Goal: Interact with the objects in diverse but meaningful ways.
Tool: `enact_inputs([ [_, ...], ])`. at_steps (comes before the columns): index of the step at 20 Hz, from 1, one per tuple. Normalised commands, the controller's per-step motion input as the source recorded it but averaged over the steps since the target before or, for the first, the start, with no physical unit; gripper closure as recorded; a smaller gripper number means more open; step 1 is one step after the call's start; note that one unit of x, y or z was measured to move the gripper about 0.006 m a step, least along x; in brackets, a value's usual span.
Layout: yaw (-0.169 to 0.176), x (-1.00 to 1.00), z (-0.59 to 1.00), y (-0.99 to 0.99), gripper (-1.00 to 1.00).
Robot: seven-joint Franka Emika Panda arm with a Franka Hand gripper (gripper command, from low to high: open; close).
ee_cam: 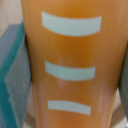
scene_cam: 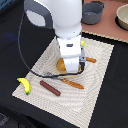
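Note:
The orange-brown bun (ee_cam: 70, 70) with white stripes fills the wrist view, with a teal-grey finger pad (ee_cam: 12, 75) against one side and the other finger (ee_cam: 124, 70) at the opposite side. In the exterior view my gripper (scene_cam: 68, 67) is down on the woven mat (scene_cam: 80, 102), shut around the bun (scene_cam: 61, 65), which is mostly hidden by the hand. The yellow green-tipped banana (scene_cam: 24, 85) lies at the mat's corner toward the exterior view's left. Beside it lies the reddish-brown sausage (scene_cam: 50, 88). A sliver of the yellow cheese wedge (scene_cam: 82, 43) shows behind the hand.
An orange-handled utensil (scene_cam: 74, 83) lies on the mat just in front of the gripper, and another orange handle (scene_cam: 90, 60) sticks out to the exterior view's right. A grey pot (scene_cam: 93, 12) and a second pot (scene_cam: 122, 17) stand on the tan surface behind. A black cable hangs beside the arm.

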Motion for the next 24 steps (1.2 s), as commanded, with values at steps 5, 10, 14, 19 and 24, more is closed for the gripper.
enact_inputs([
  [5, 0.0, 0.56, 0.58, 0.08, -1.0],
  [10, 0.0, 0.54, 0.53, 0.08, -1.0],
  [14, 0.0, 0.32, 0.88, 0.23, -1.0],
  [19, 0.0, 0.28, 0.63, 0.72, -1.0],
  [24, -0.111, 0.19, 0.23, 0.8, -1.0],
])
